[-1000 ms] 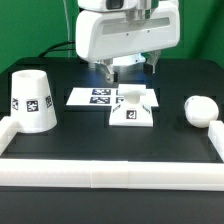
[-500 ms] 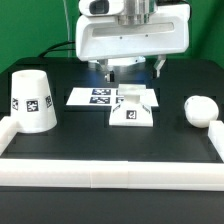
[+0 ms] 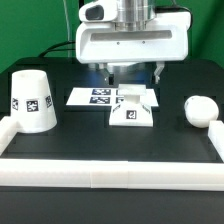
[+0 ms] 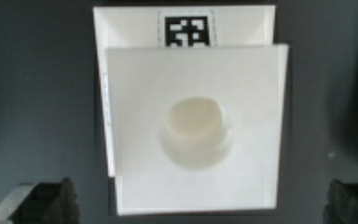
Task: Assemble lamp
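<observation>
Exterior view first: where does the pincer [image 3: 133, 74] hang?

Right over the base [image 3: 132, 108], with its fingertips [image 3: 108, 72] above the top and not touching. The jaws stand wide, with nothing between them.

And the other lamp parts?

The shade [image 3: 32, 100] stands upright, well off to the exterior view's left of the pincer. The bulb [image 3: 201, 110] lies well off to the exterior view's right. Both rest on the black table [image 3: 100, 140], apart from the base. The marker board [image 3: 86, 97] lies just behind the base, and the rail [image 3: 110, 176] runs along the near side.

What does the wrist view add?

It looks straight down on the base [image 4: 197, 80] and shows a round socket [image 4: 197, 130] in its top, which the exterior view does not make out. The two dark fingertips [image 4: 48, 200] flank the base, each clear of its edge. So the pincer [image 4: 201, 203] is spread wider than the base.

What does it miss?

Shade, bulb and rail fall outside its frame. One tag [image 4: 188, 30] shows past the base, and I cannot tell whether it sits on the base or on the marker board.
</observation>
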Available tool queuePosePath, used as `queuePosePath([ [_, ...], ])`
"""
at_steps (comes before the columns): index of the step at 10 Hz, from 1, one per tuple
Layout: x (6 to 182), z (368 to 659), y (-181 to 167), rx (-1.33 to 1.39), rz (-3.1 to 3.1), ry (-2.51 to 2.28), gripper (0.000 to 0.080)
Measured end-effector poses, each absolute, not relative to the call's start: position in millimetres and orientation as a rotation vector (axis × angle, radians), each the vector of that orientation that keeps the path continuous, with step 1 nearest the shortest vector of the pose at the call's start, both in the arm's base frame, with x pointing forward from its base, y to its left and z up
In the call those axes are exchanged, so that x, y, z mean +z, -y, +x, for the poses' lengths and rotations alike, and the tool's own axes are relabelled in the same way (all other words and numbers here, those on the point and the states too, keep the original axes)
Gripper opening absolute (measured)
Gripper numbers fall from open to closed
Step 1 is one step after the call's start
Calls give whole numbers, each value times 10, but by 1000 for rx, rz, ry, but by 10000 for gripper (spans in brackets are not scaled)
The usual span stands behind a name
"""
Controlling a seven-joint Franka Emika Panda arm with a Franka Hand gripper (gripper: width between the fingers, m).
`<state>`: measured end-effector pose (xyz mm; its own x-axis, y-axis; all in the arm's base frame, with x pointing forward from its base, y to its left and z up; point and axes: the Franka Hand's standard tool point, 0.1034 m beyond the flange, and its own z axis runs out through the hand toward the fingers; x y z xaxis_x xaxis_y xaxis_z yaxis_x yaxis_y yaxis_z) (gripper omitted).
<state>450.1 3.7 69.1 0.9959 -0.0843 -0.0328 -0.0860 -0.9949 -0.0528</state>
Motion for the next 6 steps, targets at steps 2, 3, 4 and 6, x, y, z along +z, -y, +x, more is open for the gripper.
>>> queuePosePath([
  [2, 599, 4442, -50, 54, -3085, -125, 699],
  [3, 552, 4419, -54, 54, -3085, -121, 699],
  [4, 512, 4396, -55, 64, -3085, -120, 699],
  [6, 481, 4376, -56, 75, -3084, -114, 699],
])
